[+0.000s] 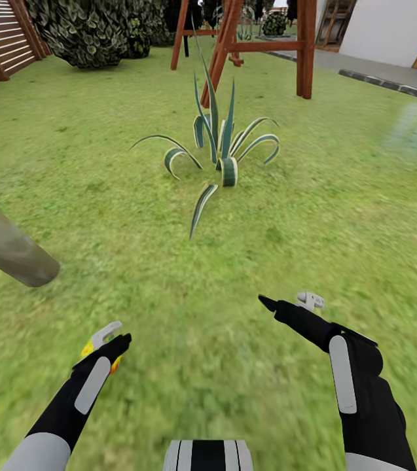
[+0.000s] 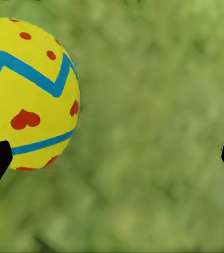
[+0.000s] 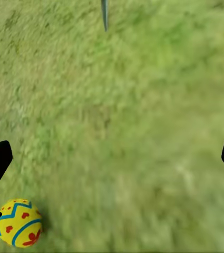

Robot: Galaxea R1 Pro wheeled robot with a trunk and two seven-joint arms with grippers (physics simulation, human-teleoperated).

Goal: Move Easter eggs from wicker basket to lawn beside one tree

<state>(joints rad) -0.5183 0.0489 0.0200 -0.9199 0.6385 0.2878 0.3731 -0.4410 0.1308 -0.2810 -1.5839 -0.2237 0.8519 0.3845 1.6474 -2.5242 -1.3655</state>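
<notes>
Green lawn (image 1: 169, 275), two arms out, one egg at the left claw.

Head view: the left gripper (image 1: 107, 343) shows yellow at its fingers, near the tree trunk (image 1: 8, 245); the right gripper (image 1: 293, 304) is bare, a striped spiky plant (image 1: 221, 144) ahead.
Left wrist view: Easter egg (image 2: 30, 92) beside one finger, fingers wide apart.
Right wrist view: fingers wide; the egg (image 3: 19, 222) is low over the grass.

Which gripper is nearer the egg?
Left. The egg sits right at the left gripper, against one finger, jaws spread wide. The right gripper is off across the lawn, with that egg beyond its finger in its wrist view.
</notes>
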